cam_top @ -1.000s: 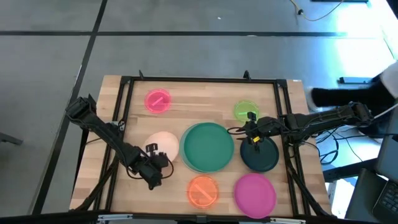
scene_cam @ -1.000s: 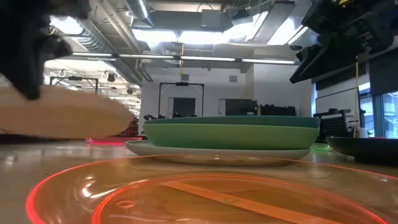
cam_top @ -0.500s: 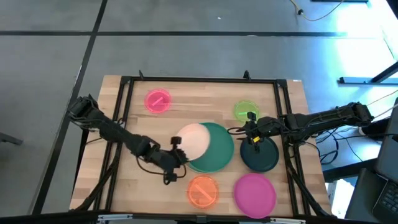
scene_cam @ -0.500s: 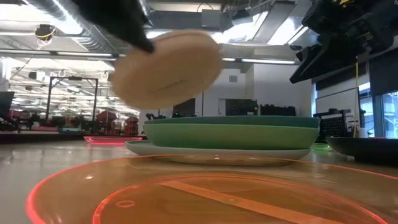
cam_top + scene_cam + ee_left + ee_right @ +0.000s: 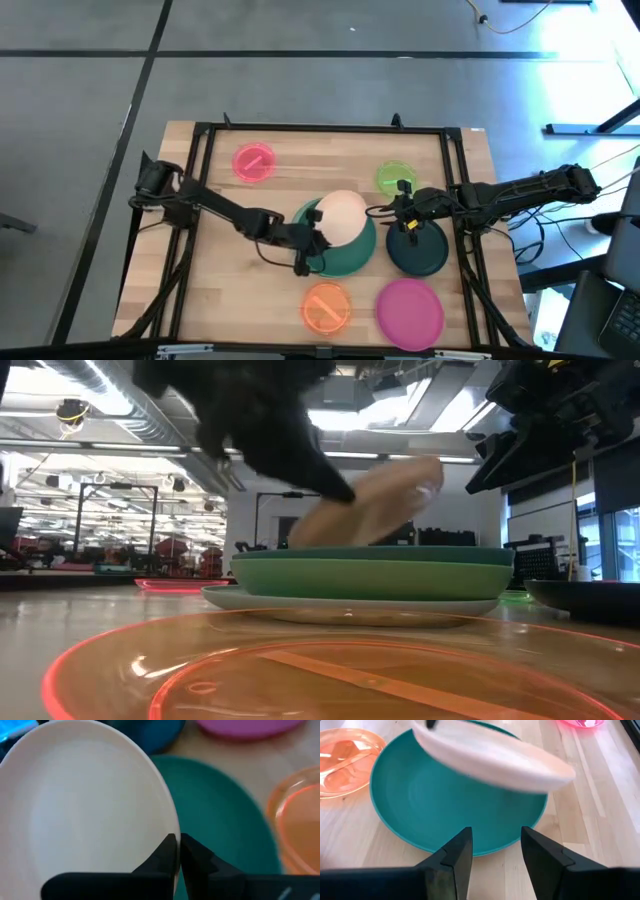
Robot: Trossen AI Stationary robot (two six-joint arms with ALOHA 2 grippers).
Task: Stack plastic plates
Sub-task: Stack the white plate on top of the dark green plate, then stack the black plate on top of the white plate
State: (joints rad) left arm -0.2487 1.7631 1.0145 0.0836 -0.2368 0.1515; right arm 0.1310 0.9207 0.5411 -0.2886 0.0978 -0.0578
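In the middle of the wooden table [image 5: 250, 200] stands a stack of three large round plastic plates: a teal plate [image 5: 345, 255] on top, a green plate [image 5: 370, 577] under it, and a wider pale mint plate [image 5: 350, 605] at the bottom, seen edge-on from table height. Nothing lies in the teal plate yet. The left gripper [image 5: 312, 243] is clamped on the rim of a medium peach plastic plate [image 5: 341, 216], its two fingers [image 5: 167, 852] pinching the edge, and holds that plate tilted in the air above the teal one, not touching it.

Around the stack lie other plates, each alone on the wood. A small translucent orange plate [image 5: 325, 305] sits at the near edge just in front of the stack, and a medium magenta plate [image 5: 410, 310] lies beside it. A blackish-green medium plate [image 5: 418, 252] lies just right of the stack, with the right gripper [image 5: 404, 222] hovering over its edge, fingers spread apart and gripping nothing. A small lime plate [image 5: 392, 177] is just behind that gripper, and a small translucent pink plate [image 5: 253, 161] lies well apart at the far left.
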